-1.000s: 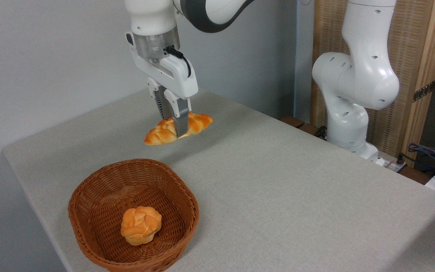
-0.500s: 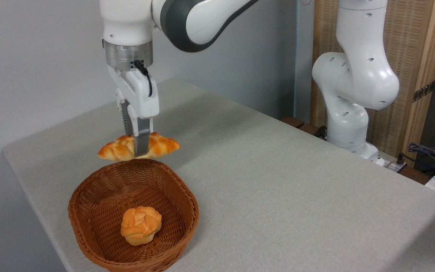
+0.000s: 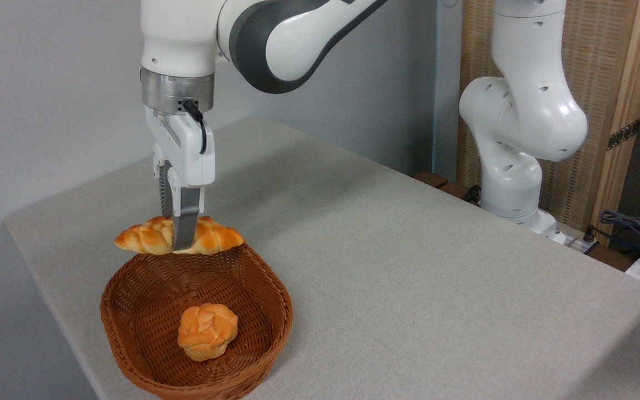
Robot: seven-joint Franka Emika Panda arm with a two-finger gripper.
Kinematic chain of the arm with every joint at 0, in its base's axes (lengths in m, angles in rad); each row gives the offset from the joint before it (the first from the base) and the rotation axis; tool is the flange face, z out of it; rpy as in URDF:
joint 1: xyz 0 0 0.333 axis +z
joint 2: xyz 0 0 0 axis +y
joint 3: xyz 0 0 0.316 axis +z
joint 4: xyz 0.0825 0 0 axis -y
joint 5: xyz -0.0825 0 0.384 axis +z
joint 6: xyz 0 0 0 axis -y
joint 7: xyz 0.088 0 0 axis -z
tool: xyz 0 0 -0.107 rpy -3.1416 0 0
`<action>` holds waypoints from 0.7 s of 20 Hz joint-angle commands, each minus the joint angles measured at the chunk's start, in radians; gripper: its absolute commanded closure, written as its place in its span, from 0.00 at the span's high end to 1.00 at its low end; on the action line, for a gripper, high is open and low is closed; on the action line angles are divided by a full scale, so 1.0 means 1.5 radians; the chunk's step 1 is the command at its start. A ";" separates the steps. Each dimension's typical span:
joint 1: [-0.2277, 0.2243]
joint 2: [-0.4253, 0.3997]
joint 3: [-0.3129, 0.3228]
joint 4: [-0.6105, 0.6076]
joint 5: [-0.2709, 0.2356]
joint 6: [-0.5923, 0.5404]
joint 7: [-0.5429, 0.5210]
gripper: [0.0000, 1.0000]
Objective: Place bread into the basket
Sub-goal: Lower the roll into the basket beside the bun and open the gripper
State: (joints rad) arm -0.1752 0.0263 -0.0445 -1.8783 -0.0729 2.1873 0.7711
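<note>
My gripper point(image 3: 178, 240) is shut on the bread point(image 3: 214, 238), a long braided golden-orange loaf gripped across its middle and held level in the air. The loaf hangs over the far rim of the basket point(image 3: 267, 339), a round brown wicker one with low sides near the table's front left corner. Its two tapered ends stick out to either side of the fingers point(image 3: 185, 222).
A small round knotted bun point(image 3: 207, 331) lies inside the basket toward its near side. The arm's white base point(image 3: 511, 166) stands off the table's far right edge, with cables point(image 3: 631, 228) beyond it. The table's left edge point(image 3: 48, 289) runs close to the basket.
The gripper carried the loaf level over the table from the back and leftward toward the camera until it reached the basket's far rim.
</note>
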 commanded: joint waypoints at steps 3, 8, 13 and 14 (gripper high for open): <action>-0.003 0.006 0.006 0.008 0.000 0.016 -0.025 0.74; -0.003 0.007 0.005 0.008 -0.003 0.038 -0.080 0.82; -0.003 0.008 0.006 0.007 -0.001 0.045 -0.090 0.92; -0.003 0.008 0.005 0.007 -0.001 0.045 -0.090 0.94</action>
State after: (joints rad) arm -0.1750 0.0314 -0.0435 -1.8770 -0.0731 2.2340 0.6528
